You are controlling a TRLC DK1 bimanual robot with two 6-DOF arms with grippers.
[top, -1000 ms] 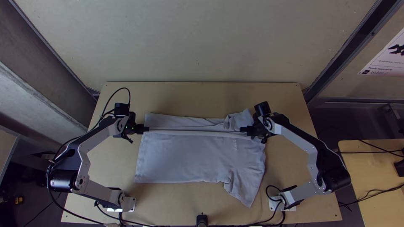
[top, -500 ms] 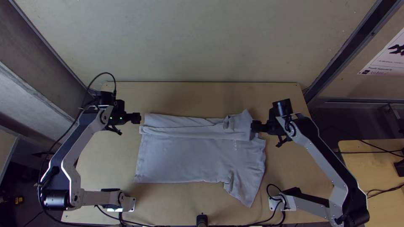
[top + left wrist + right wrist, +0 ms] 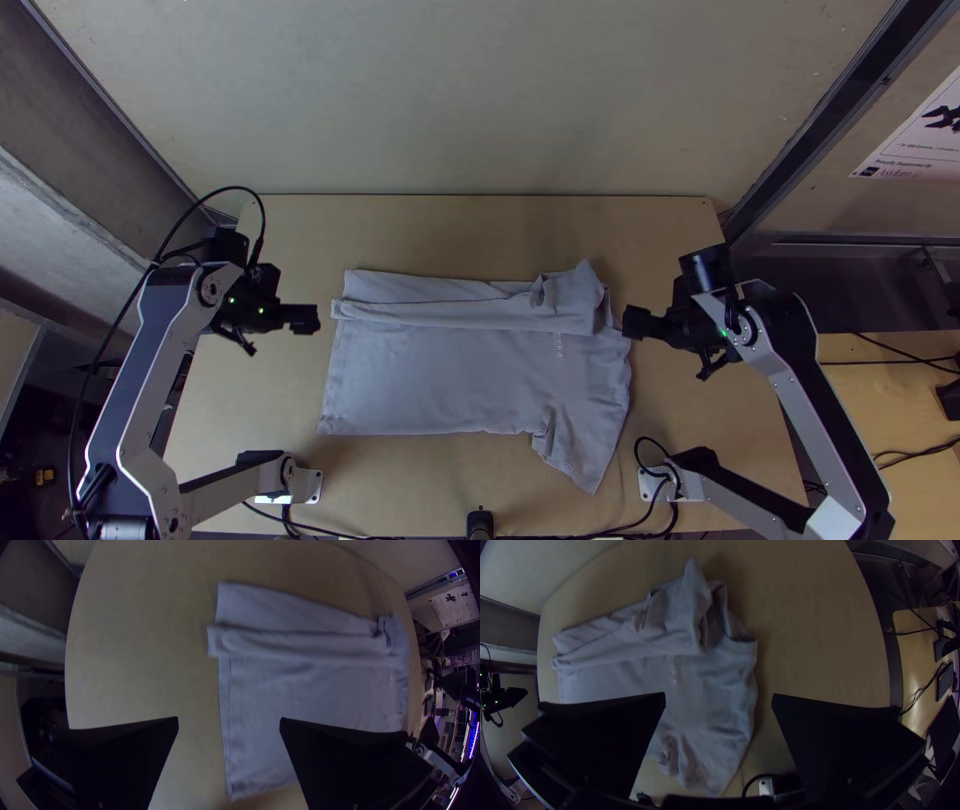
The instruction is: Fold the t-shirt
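The light grey t-shirt (image 3: 440,375) lies across the middle of the table, its far side folded over in a long strip, with a bunched part at the far right corner and a sleeve pointing toward the near edge. My left gripper (image 3: 318,319) is just left of the shirt, apart from it; in the left wrist view the left gripper (image 3: 229,722) is wide open beside the shirt's edge (image 3: 300,685). My right gripper (image 3: 628,322) is at the shirt's right edge; in the right wrist view the right gripper (image 3: 719,699) stands open above the shirt (image 3: 705,690), holding nothing.
Bare wooden table (image 3: 470,235) lies beyond the shirt, with more on both sides of it. A small black object (image 3: 480,522) stands at the near edge between the arm bases. Cables run along that edge. A second table (image 3: 900,400) is at the right.
Both grippers have let go of the folded strip and moved outward, left and right. The strip, earlier stretched taut between them, now lies flat over the shirt.
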